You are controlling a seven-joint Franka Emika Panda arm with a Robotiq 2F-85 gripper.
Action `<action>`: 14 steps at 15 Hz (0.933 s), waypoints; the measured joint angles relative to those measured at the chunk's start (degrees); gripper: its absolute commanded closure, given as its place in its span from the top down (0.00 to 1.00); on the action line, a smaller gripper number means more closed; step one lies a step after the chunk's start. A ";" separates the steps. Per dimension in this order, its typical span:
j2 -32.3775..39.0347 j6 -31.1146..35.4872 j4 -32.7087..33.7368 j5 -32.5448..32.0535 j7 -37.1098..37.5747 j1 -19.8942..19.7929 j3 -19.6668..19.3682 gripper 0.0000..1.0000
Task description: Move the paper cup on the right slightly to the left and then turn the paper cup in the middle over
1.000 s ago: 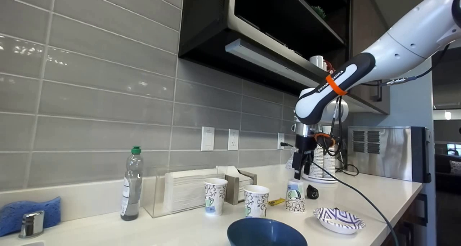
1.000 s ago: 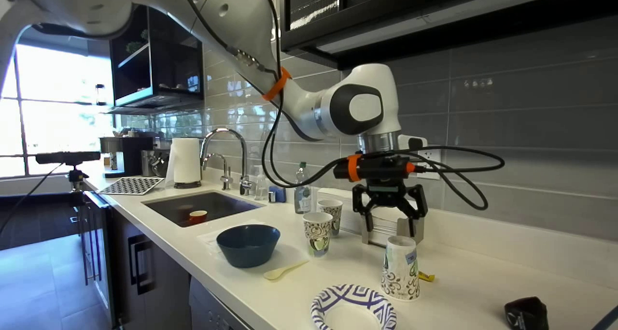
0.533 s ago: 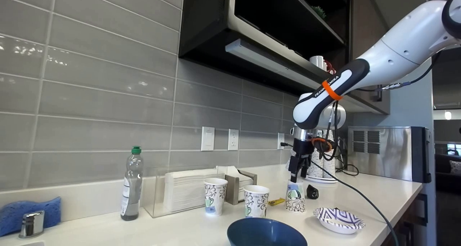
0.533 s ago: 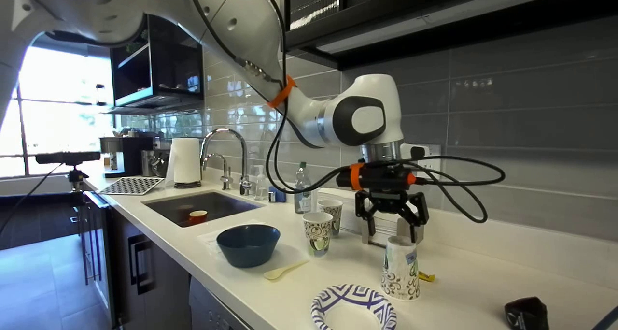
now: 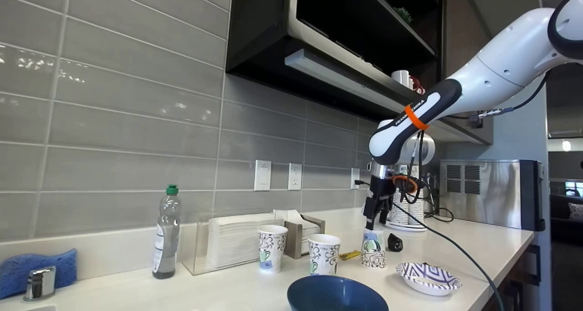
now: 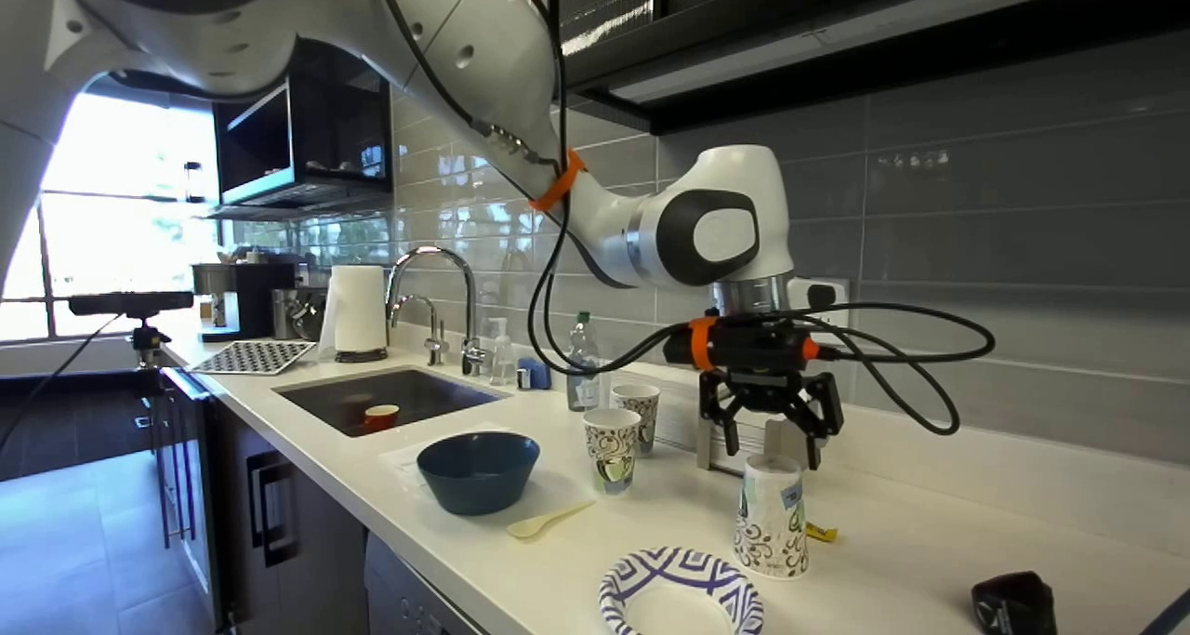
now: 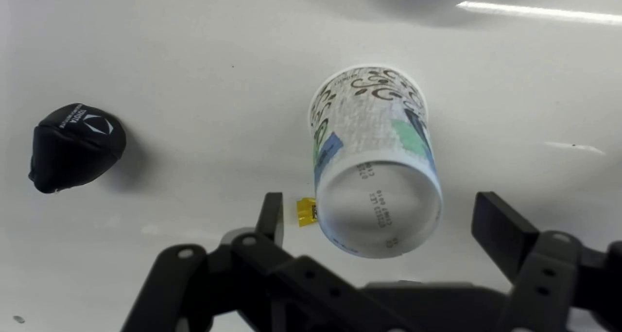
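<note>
Here, an exterior view took in a slat-vented metal appliance [image 5: 487, 195]. In an exterior view, a pale spoon [image 6: 542, 522] lay between the round blue bowl [image 6: 477, 494] and the purple-patterned dish [image 6: 683, 562]. Only the wrist view revealed lettering on the recessed base of the scroll-patterned paper cup [image 7: 376, 159], upside down on the glossy counter [image 7: 194, 55] and framed between the widely parted fingers of the gripper [image 7: 381, 220].

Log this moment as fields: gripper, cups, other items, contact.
gripper: open; inverted cup shows between its fingers in wrist view
inverted cup: rim down on counter
bowl-side cup: upright
napkin-side cup: upright
other items: blue bowl, spoon, patterned plate, yellow packet, black item, green-capped bottle, napkins
contact: none visible in wrist view
</note>
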 measured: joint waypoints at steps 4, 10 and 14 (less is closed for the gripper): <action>1.31 0.00 1.04 0.20 0.00 -0.50 0.35 0.98; 2.72 0.00 2.13 0.53 0.00 -1.01 1.04 0.45; 3.11 -0.03 2.68 0.61 0.00 -1.10 1.09 0.41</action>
